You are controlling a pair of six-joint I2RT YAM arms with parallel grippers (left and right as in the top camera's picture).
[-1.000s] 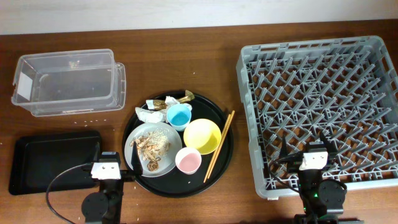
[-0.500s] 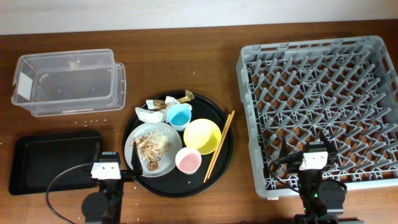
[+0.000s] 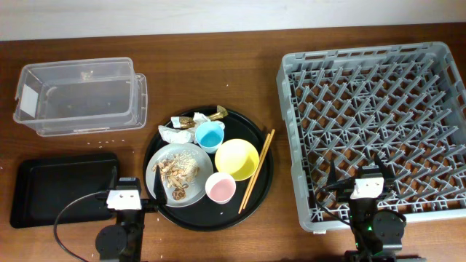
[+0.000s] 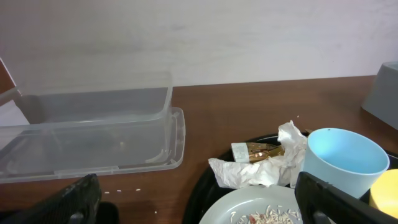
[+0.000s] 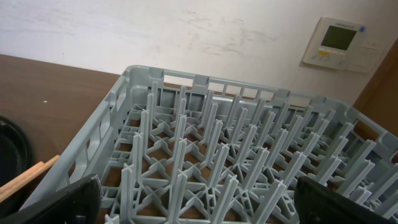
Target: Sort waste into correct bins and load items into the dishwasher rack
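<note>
On a round black tray [image 3: 218, 215] sit a grey-white plate [image 3: 198, 182] with beige food scraps [image 3: 175, 171], a blue cup [image 3: 210, 135], a yellow bowl [image 3: 237, 159], a pink cup [image 3: 220, 188], white napkins [image 3: 173, 135] and gold wrappers [image 3: 211, 114]. My left gripper [image 3: 136, 183] is open and empty, raised at the tray's front left; its view shows the plate [image 4: 261, 208], napkins [image 4: 261, 171] and blue cup [image 4: 339, 162] just ahead. My right gripper [image 3: 360, 175] is open and empty over the front of the grey dishwasher rack [image 3: 364, 58].
The clear tub [image 3: 80, 102] stands at the back left, and the shallow black rectangular tray [image 3: 58, 185] lies in front of it. Wooden chopsticks [image 3: 257, 171] lie on the round tray's right rim, close to the rack. Rack pegs [image 5: 205, 143] stand below and ahead of my right fingers.
</note>
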